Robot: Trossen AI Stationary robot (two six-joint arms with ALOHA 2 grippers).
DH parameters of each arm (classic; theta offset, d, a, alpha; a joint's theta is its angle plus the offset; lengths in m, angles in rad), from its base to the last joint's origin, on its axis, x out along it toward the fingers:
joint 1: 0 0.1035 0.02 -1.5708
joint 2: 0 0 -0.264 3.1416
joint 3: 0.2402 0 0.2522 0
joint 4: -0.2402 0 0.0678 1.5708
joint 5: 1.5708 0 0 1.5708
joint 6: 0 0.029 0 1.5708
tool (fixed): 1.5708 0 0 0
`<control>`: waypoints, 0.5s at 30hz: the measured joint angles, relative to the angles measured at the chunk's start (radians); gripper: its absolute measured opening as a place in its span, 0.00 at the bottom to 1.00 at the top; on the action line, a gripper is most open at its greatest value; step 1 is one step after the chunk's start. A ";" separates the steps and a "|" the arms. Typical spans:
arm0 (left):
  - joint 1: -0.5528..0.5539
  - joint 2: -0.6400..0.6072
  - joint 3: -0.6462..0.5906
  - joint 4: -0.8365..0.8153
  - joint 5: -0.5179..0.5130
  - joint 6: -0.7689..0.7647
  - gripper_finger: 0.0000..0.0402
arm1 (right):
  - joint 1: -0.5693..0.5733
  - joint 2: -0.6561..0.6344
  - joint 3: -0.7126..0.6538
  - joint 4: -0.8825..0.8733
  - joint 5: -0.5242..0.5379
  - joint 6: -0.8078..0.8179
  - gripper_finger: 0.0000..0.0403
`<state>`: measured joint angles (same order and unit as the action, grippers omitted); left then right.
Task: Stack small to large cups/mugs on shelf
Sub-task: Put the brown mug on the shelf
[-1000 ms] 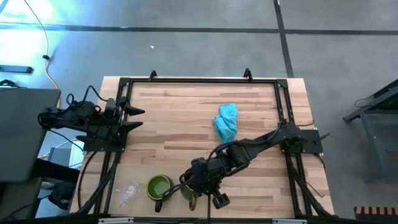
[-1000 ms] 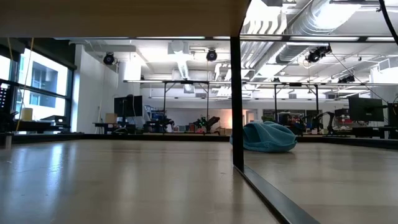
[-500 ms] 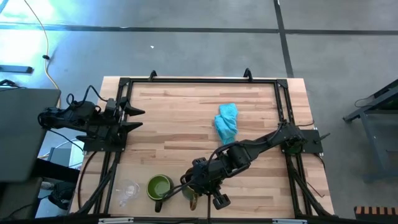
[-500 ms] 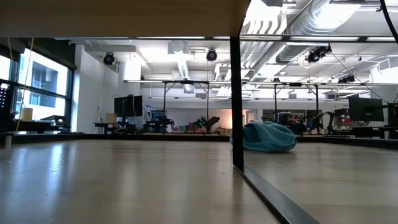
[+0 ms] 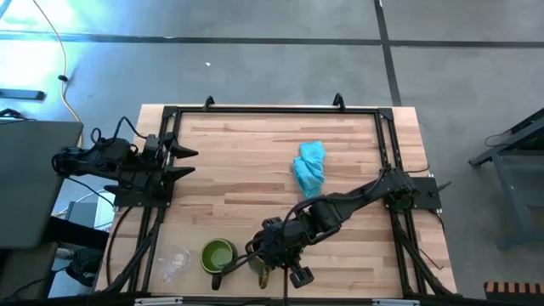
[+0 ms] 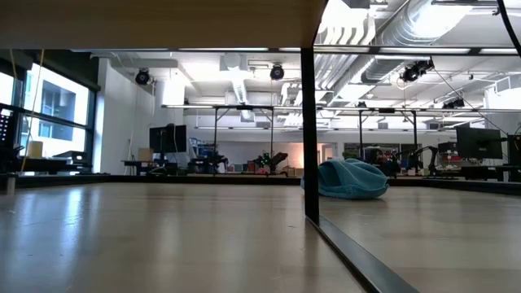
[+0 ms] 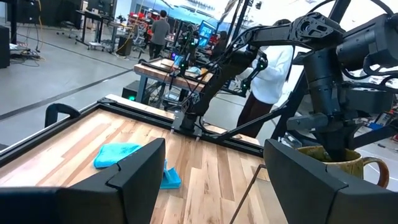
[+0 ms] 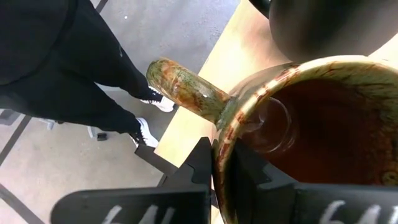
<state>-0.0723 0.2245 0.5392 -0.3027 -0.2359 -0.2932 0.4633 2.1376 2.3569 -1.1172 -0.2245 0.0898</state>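
Note:
The brown mug (image 5: 260, 265) is at the near edge of the pale wooden shelf panel (image 5: 246, 170). It also shows in the left wrist view (image 7: 326, 160). My right gripper (image 5: 262, 253) reaches down onto it and is shut on its rim. The green mug (image 5: 218, 254) stands upright just left of it. The tiny clear cup (image 5: 174, 260) stands farther left, by the black rail. My left gripper (image 5: 189, 161) waits open and empty at the table's left edge. My right gripper pinches the brown mug's rim wall (image 8: 225, 144) right beside the handle (image 8: 186, 87), one finger inside the mug and one outside. The fingers come from above, pointing down. The mug is upright; whether its base is on the wood, I cannot tell.
A light-blue cloth (image 5: 309, 166) lies bunched at the far right of the panel and shows in the low view (image 6: 350, 179). Black frame rails (image 5: 272, 109) border the panel. A person's dark-clad legs (image 8: 74, 74) stand by the near edge.

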 joint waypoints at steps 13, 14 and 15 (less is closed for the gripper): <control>0.000 0.000 0.000 0.000 0.000 0.000 0.65 | 0.004 0.005 0.000 0.006 0.008 0.031 0.01; 0.000 0.000 0.000 0.000 0.000 0.000 0.65 | 0.006 0.005 0.000 0.005 0.010 0.033 0.01; 0.000 0.000 0.000 0.000 0.000 0.000 0.65 | 0.008 0.005 0.000 0.004 0.012 0.033 0.01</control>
<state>-0.0723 0.2247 0.5392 -0.3031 -0.2359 -0.2930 0.4716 2.1426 2.3569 -1.1133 -0.2124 0.1230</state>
